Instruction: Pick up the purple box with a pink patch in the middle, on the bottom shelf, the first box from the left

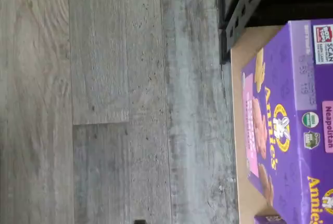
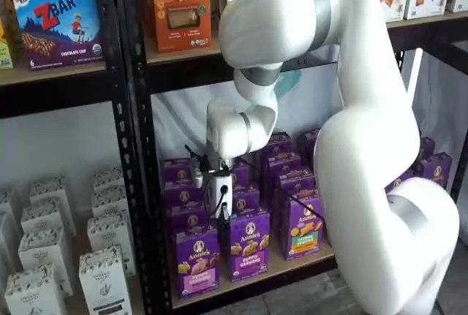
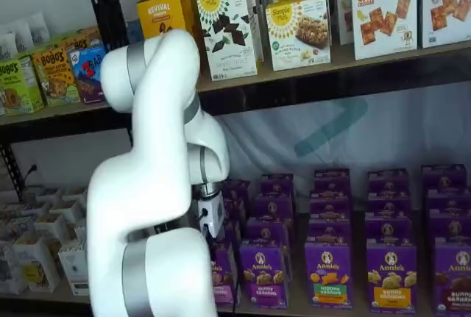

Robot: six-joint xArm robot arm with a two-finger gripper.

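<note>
The purple box (image 2: 196, 260) with a pink band stands upright at the left end of the bottom shelf (image 2: 287, 265). In the wrist view it fills the side of the picture as a purple Annie's carton (image 1: 291, 125) on the tan board (image 1: 240, 78). In a shelf view the arm partly hides the box (image 3: 224, 273). My gripper (image 2: 221, 216) hangs from the white wrist just above and in front of the box's top, with nothing held. It also shows low beside the arm (image 3: 213, 237). Its fingers show only as a dark tip.
More purple cartons (image 2: 248, 245) stand in rows right of the box, one with a green-and-orange patch (image 2: 306, 227). A black upright (image 2: 139, 183) borders the box on the left, with white cartons (image 2: 102, 278) beyond. The upper shelf (image 2: 183, 55) sits behind the upper part of the arm. Below lies grey plank floor (image 1: 114, 99).
</note>
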